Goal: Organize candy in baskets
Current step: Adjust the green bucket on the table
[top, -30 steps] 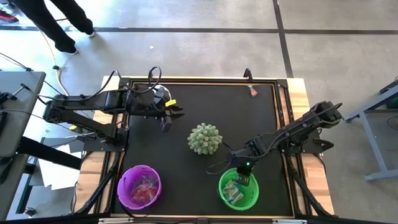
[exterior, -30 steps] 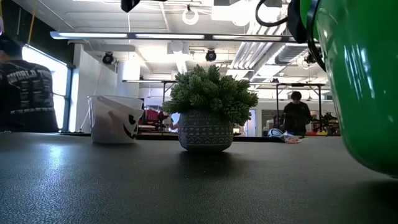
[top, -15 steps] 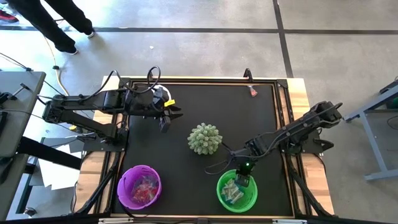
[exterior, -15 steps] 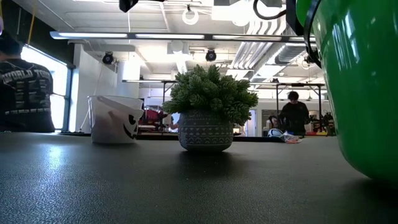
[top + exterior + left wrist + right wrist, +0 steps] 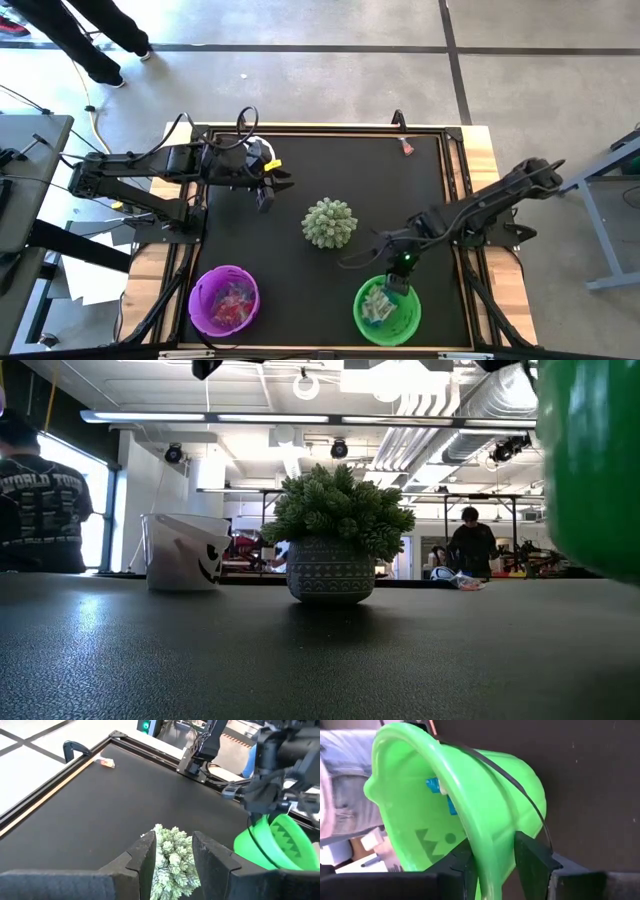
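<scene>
Since a second ago your right gripper (image 5: 400,283) has lifted the green basket (image 5: 387,310) off the table, shifting it slightly toward the near right corner, and from above it holds blue-and-silver candy (image 5: 377,305), while the right wrist view shows its fingers (image 5: 532,855) straddling the rim, and your left gripper (image 5: 272,183) waits, fingers apart.

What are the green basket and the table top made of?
Green basket: probably moulded plastic, glossy and slightly translucent, since light glows through its wall; thin dark wire handle. Table top: dark matte mat with a fine pebbled grain, maybe rubber or foam.
</scene>
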